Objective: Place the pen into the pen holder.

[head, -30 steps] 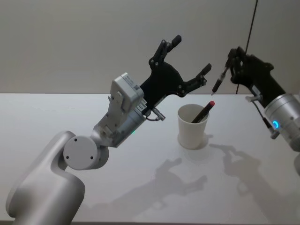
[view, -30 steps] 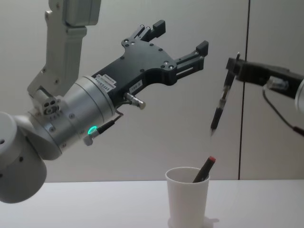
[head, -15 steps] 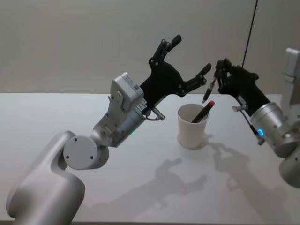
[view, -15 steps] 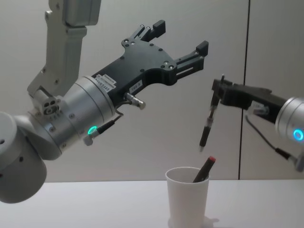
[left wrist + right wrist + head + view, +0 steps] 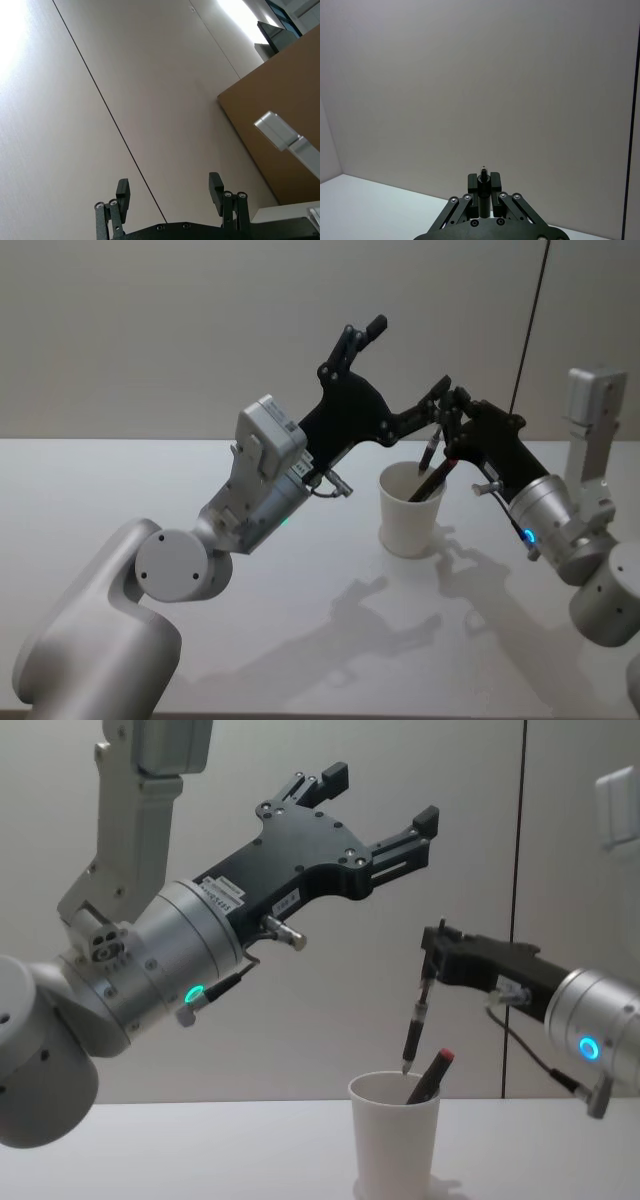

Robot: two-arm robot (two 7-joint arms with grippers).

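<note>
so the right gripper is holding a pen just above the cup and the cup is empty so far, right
Not quite. The right gripper does hold a pen with its tip just above the pen holder, but the cup is not empty: a red-capped pen already leans inside it, as the chest view shows.

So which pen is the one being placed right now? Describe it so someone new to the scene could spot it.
Start at the white paper cup on the table. Just above its rim hangs a dark pen, tip down and nearly upright, pinched at its top end by the right gripper reaching in from the right. Unlike the red-capped pen already leaning inside the cup, this one is not yet in.
</note>
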